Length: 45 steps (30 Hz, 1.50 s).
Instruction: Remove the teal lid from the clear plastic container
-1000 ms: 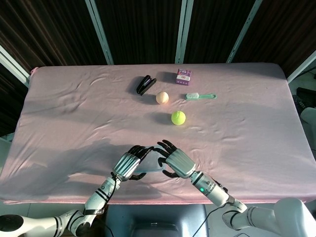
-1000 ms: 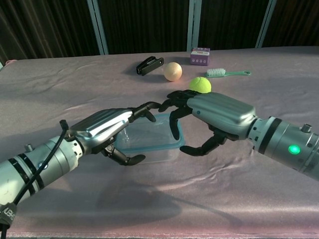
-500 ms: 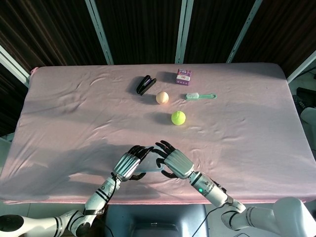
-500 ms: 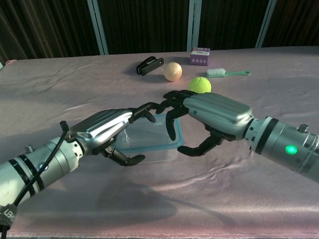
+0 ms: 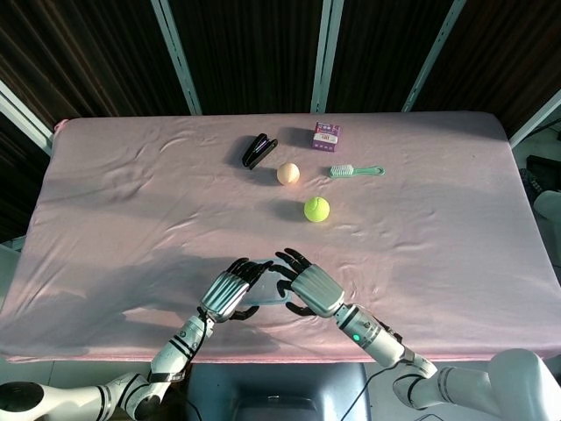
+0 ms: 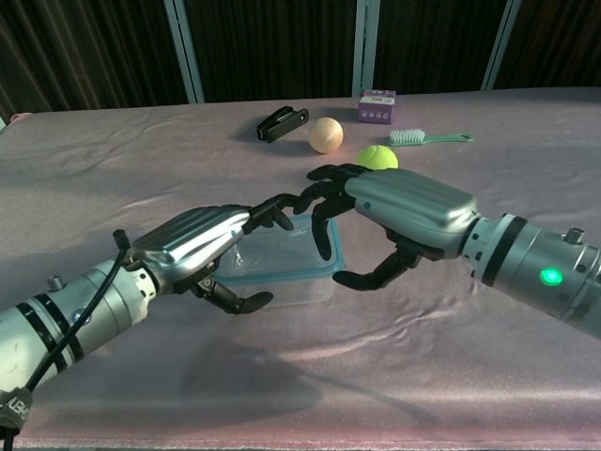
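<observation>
Change: right robot hand [image 6: 399, 211] has been shifted slightly left over the container, fingers arched.
Container: clear plastic container [image 6: 282, 268], shallow, rectangular, on the pink desk [image 6: 488, 376] near its front edge.
Lid: teal lid [image 6: 333, 252], seated on top.
Left robot hand [image 6: 192, 246]: fingers curled around the container's left side; whether it is gripped cannot be told.
Right robot hand: fingers curled over the lid.

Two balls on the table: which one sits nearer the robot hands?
The yellow-green tennis ball. It lies closer to the robot's edge of the table, just beyond the right robot hand; the peach ball sits farther back, by the brush.
</observation>
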### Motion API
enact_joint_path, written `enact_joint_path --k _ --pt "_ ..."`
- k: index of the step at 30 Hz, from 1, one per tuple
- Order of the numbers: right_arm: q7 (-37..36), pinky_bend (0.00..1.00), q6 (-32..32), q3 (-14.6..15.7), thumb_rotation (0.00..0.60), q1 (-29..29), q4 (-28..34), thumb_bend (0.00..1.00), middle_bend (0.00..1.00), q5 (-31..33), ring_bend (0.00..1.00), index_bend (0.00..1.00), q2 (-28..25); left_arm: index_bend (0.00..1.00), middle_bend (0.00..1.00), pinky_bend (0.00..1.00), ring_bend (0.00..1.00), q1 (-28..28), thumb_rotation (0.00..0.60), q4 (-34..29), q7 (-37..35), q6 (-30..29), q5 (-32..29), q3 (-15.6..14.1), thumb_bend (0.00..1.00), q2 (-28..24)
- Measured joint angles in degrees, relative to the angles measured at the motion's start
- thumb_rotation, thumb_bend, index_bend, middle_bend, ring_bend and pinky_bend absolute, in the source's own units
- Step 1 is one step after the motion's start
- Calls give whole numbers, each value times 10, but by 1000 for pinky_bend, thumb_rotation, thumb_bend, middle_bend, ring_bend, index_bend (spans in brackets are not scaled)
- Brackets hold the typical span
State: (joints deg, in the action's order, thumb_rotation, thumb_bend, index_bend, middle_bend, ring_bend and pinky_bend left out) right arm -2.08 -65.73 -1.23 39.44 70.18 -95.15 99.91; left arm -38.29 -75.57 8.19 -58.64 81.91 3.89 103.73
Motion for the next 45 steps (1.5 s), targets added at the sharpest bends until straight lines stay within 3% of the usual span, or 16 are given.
enact_joint_path --k 31,45 --pt "14 176 -2 -12 600 4 25 440 253 7 71 673 -14 0 374 523 532 7 600 12 7 -12 16 -10 307 6" --pt "16 197 4 -25 600 19 -6 441 253 9 75 674 15 0 374 523 531 12 600 8 2 -23 27 -14 307 0"
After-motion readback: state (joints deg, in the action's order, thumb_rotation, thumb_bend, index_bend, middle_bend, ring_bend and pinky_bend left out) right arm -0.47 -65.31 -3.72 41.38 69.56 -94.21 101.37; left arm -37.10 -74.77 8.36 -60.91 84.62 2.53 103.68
